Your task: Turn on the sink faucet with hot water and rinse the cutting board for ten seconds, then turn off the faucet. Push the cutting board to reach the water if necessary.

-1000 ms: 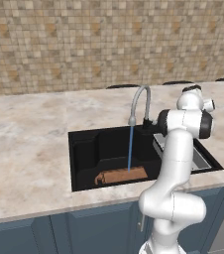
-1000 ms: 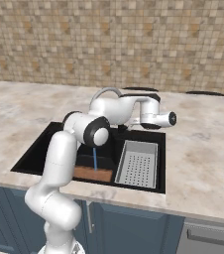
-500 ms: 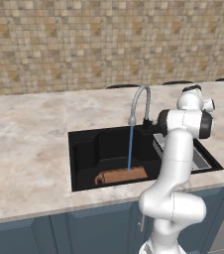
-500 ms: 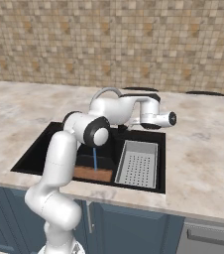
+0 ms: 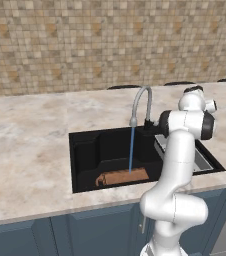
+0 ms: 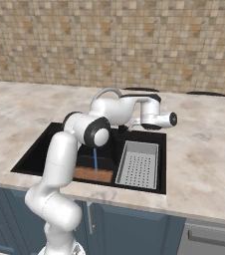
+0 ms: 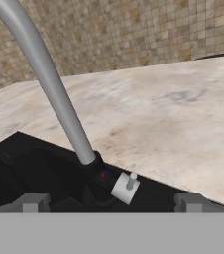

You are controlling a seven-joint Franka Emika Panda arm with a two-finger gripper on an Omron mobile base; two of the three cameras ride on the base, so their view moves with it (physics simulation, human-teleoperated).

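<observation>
Released gripper (image 7: pixel 109 202) at lower centre faces the sink faucet (image 7: pixel 49 87) handle; water (image 5: pixel 131 150) should keep rinsing the cutting board (image 5: pixel 122 177) before shutoff.

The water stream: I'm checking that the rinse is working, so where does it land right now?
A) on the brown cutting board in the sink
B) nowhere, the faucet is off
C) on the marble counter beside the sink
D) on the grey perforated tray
A: the water falls straight from the sink faucet spout onto the cutting board lying at the front of the sink, left of the perforated tray.
</observation>
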